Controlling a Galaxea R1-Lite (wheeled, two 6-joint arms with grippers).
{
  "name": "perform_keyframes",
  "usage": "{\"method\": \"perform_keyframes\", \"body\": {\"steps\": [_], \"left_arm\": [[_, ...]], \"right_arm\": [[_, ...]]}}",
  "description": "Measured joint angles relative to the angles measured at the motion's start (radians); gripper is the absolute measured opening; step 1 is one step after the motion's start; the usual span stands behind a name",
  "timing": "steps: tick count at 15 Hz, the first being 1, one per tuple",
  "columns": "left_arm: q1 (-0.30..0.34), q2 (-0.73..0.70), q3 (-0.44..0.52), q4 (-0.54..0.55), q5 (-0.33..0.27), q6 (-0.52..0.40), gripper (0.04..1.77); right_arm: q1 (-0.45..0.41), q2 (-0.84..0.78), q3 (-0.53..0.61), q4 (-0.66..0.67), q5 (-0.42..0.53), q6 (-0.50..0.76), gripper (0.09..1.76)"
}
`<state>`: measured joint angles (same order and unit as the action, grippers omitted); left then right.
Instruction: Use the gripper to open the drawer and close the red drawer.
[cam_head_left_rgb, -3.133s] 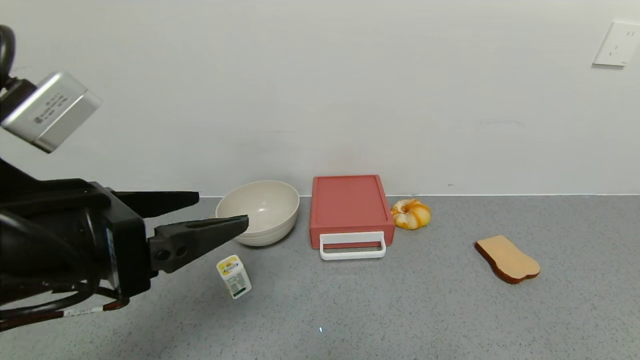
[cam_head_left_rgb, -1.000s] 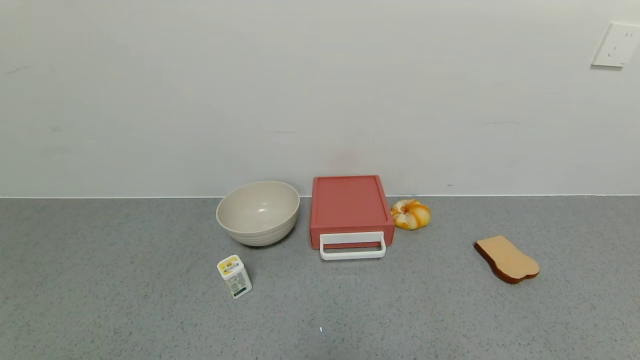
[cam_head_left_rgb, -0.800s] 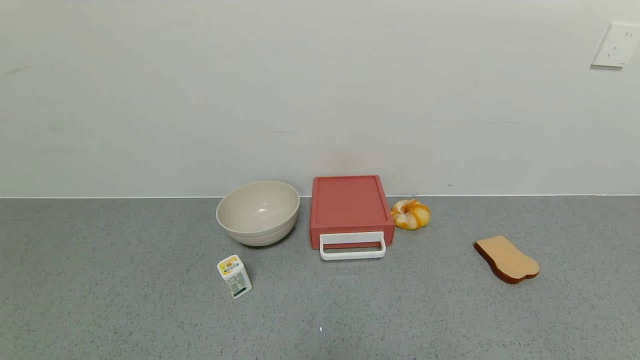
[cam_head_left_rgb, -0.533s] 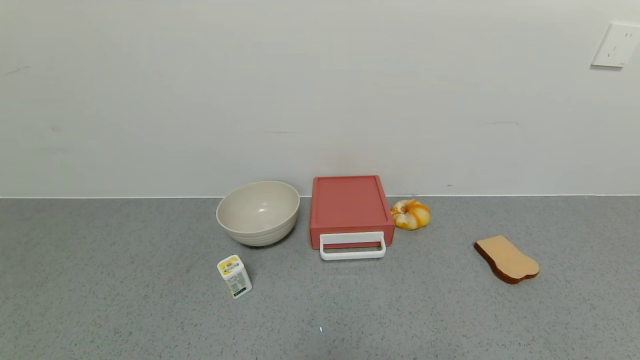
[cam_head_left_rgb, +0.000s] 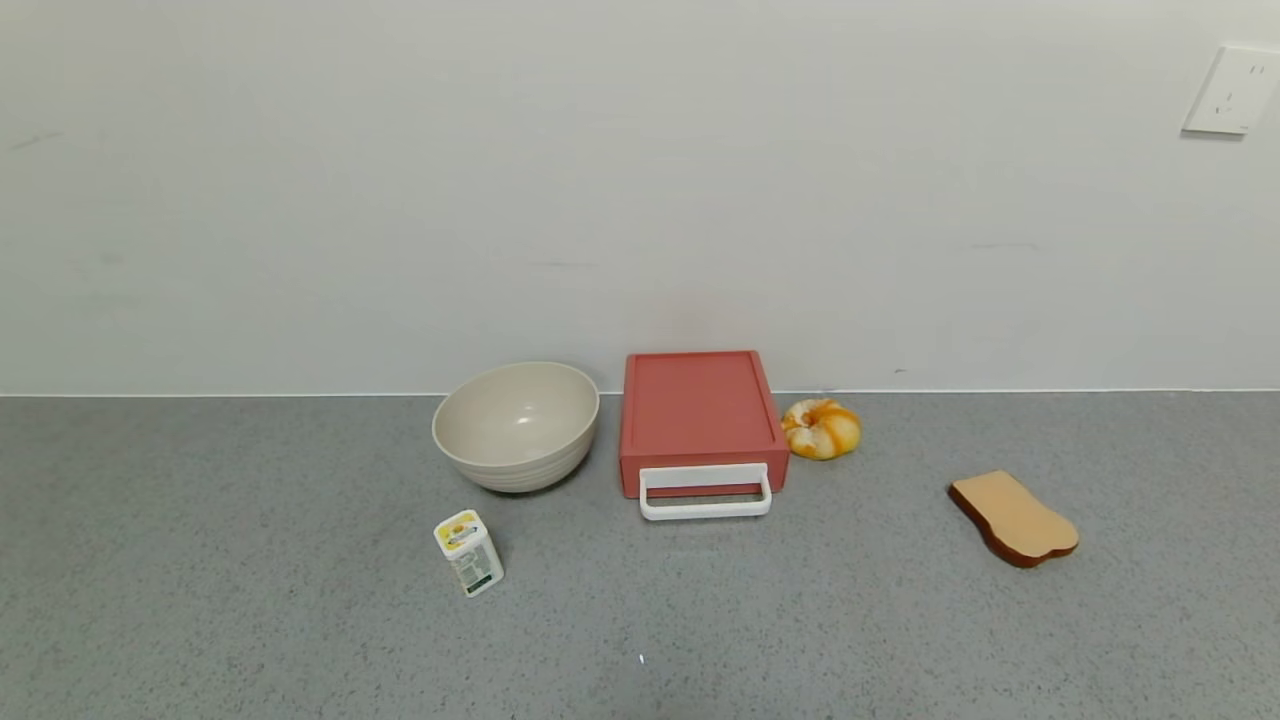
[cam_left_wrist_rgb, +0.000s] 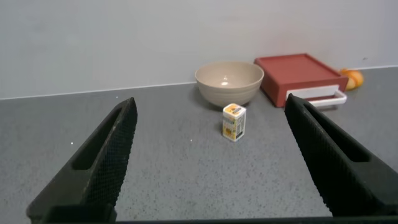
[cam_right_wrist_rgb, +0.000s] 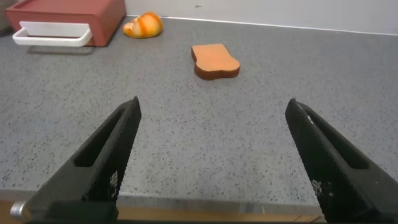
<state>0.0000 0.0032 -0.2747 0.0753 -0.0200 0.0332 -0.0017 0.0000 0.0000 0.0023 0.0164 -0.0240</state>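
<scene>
The coral-red drawer box (cam_head_left_rgb: 699, 405) stands against the back wall, pushed shut, with its white loop handle (cam_head_left_rgb: 705, 493) lying in front. It also shows in the left wrist view (cam_left_wrist_rgb: 300, 70) and the right wrist view (cam_right_wrist_rgb: 65, 12). Neither arm shows in the head view. My left gripper (cam_left_wrist_rgb: 211, 107) is open and empty, high over the counter's front left, far from the drawer. My right gripper (cam_right_wrist_rgb: 214, 109) is open and empty at the counter's front edge on the right.
A beige bowl (cam_head_left_rgb: 516, 425) sits left of the drawer, a small white-and-yellow box (cam_head_left_rgb: 468, 552) in front of it. An orange bun (cam_head_left_rgb: 821, 428) lies right of the drawer, a toast slice (cam_head_left_rgb: 1014, 518) farther right. A wall socket (cam_head_left_rgb: 1232, 90) is upper right.
About three seconds ago my left gripper filled the left of the head view, open, near the bowl. It has since pulled back out of that view. The objects have not moved.
</scene>
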Motion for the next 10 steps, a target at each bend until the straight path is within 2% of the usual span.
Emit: {"method": "perform_keyframes", "body": {"steps": [3,5,8,10], "left_arm": [[0.0,-0.003,0.169,-0.116,0.002,0.017,1.72],[0.0,-0.003,0.24,-0.154,0.007,0.028,1.72],[0.0,-0.004,0.27,-0.089,0.009,0.039,1.72],[0.0,-0.004,0.273,-0.066,0.015,0.01,1.72]], "right_arm": [[0.0,0.0,0.0,0.0,0.0,0.0,1.71],[0.0,0.0,0.0,0.0,0.0,0.0,1.71],[0.0,0.0,0.0,0.0,0.0,0.0,1.71],[0.0,0.0,0.0,0.0,0.0,0.0,1.71]]}}
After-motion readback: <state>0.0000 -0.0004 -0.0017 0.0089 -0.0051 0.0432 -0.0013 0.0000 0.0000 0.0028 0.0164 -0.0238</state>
